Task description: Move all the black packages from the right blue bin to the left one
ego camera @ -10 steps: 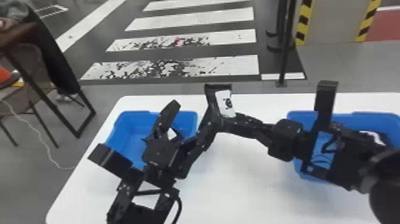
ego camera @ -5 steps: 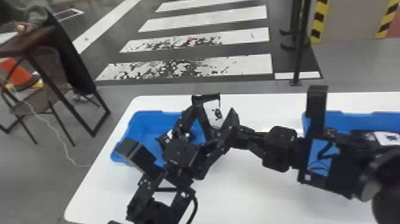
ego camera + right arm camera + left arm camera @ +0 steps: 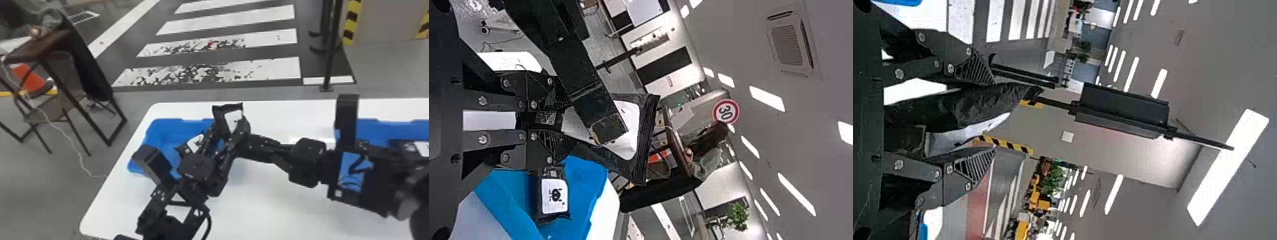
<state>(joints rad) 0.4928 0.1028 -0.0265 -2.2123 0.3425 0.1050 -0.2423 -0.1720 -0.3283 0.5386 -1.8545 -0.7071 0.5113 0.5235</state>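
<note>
Raised near the left blue bin [image 3: 167, 127], the black package [image 3: 234, 119], presumably light, pliable and slick, is clamped at one end by the right gripper [image 3: 552, 121], the left gripper's [image 3: 987, 116] fingers standing apart around its broader, probably surer-to-grasp body.

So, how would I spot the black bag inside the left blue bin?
On the white table, find the left blue bin. Inside, partly behind the robot's left arm, lies a black bag with a white label. Unlike its neighbour, the bag held up by the right gripper, it lies in the bin.
</note>
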